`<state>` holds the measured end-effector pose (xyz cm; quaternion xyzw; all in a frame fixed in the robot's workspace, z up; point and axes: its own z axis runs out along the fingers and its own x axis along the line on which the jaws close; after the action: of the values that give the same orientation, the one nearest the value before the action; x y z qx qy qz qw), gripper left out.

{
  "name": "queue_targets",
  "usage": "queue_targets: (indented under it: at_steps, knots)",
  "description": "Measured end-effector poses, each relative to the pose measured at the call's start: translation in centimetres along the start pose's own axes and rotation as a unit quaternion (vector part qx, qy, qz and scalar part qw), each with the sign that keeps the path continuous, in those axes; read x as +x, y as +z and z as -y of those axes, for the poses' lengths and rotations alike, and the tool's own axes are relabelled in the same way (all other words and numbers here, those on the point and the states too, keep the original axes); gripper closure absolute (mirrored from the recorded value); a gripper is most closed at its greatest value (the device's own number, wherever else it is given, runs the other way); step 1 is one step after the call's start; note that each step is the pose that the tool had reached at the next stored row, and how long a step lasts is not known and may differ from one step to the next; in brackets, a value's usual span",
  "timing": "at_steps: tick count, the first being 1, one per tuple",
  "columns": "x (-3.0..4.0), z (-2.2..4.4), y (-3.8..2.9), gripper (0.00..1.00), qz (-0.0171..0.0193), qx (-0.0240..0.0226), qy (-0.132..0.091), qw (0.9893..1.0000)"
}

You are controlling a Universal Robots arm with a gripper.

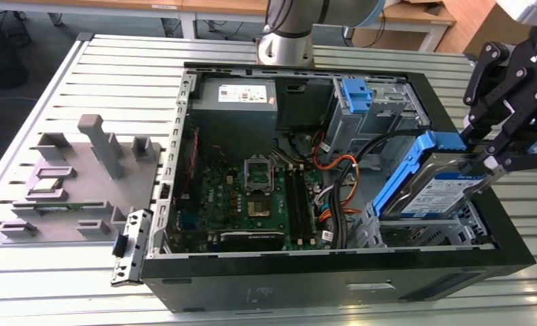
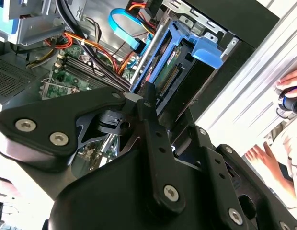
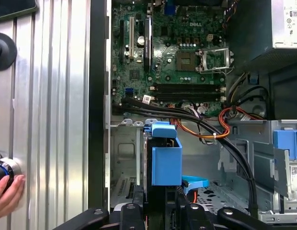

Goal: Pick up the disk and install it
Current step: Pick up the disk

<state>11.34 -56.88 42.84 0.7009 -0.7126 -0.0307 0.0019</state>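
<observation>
The disk (image 1: 436,189) is a silver drive with a blue-and-white label in a blue plastic bracket. My gripper (image 1: 485,157) is shut on its upper end and holds it tilted, at the exterior view's right. Its lower end reaches down to the metal drive cage (image 1: 431,234) in the near right corner of the open computer case (image 1: 341,272). In the first wrist view the bracket's blue end (image 3: 165,160) stands between my black fingers (image 3: 137,195), above the cage floor. In the second wrist view the disk (image 2: 179,60) points down into the case.
Inside the case lie the green motherboard (image 1: 250,193), a grey power supply (image 1: 235,102), black and orange cables (image 1: 345,173) and a bare blue bracket (image 1: 357,94). A grey parts fixture (image 1: 78,176) lies on the slatted table. A person's hand (image 3: 7,194) rests beside the case.
</observation>
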Motion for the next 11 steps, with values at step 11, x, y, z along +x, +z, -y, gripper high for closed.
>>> queue_targets:
  at_steps: [11]
  knots:
    - [0.15,0.08,1.79,0.65,-0.0001,-0.0001,-0.001,1.0]
